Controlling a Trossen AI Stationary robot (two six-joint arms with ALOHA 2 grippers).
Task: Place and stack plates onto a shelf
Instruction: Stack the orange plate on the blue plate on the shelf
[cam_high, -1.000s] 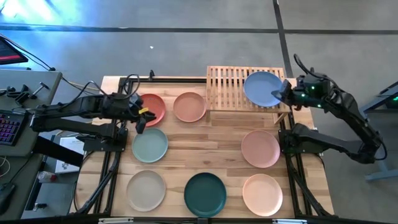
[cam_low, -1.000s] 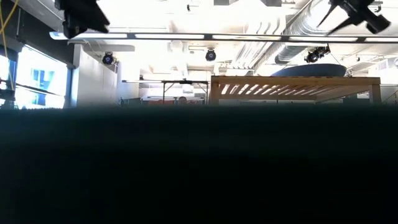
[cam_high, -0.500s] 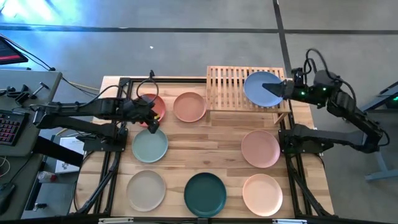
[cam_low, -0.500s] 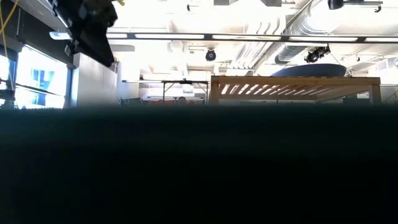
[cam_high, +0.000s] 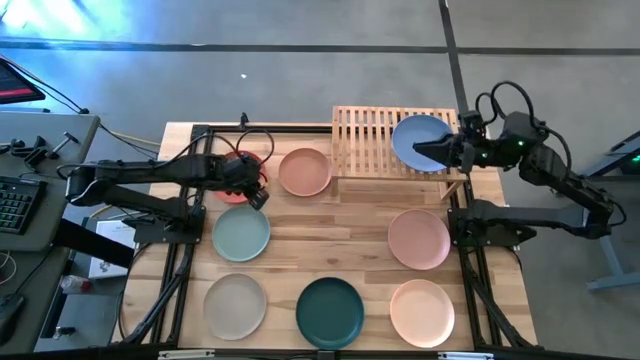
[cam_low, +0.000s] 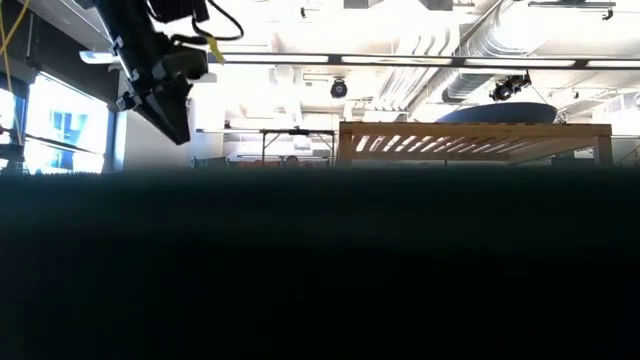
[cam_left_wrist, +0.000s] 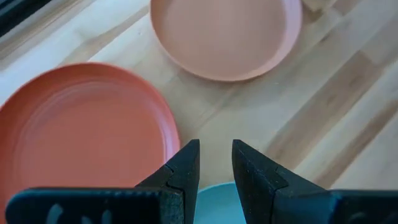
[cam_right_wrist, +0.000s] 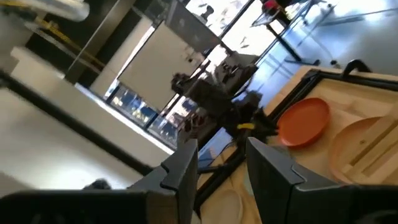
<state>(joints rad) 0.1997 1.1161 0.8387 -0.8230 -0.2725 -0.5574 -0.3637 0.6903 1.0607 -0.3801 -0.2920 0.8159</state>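
The blue plate (cam_high: 425, 140) lies flat on the right half of the bamboo shelf (cam_high: 370, 140); in the low view its rim (cam_low: 510, 112) shows above the slats (cam_low: 475, 135). My right gripper (cam_high: 420, 150) hovers level over it, open and empty (cam_right_wrist: 221, 171). The red-orange plate (cam_high: 236, 168), peach plate (cam_high: 305, 171) and sage green plate (cam_high: 241, 233) rest flat on the table. My left gripper (cam_high: 257, 196) points steeply down between the red-orange (cam_left_wrist: 81, 137) and sage green (cam_left_wrist: 214, 202) plates, its fingers (cam_left_wrist: 215, 165) slightly apart with nothing between them.
Pink (cam_high: 419, 239), beige (cam_high: 235, 305), dark teal (cam_high: 330, 312) and pale cream-pink (cam_high: 422, 312) plates lie flat on the plank table. The shelf's left half (cam_high: 360, 135) is bare slats. Black frame rails run along the table's left (cam_high: 185, 250) and right (cam_high: 475, 270) sides.
My left gripper has moved toward the table's right and down, tipping steeply downward, to the gap between the red-orange and sage green plates. My right gripper has risen and tipped up to level, reaching farther over the blue plate, which stays on the shelf.
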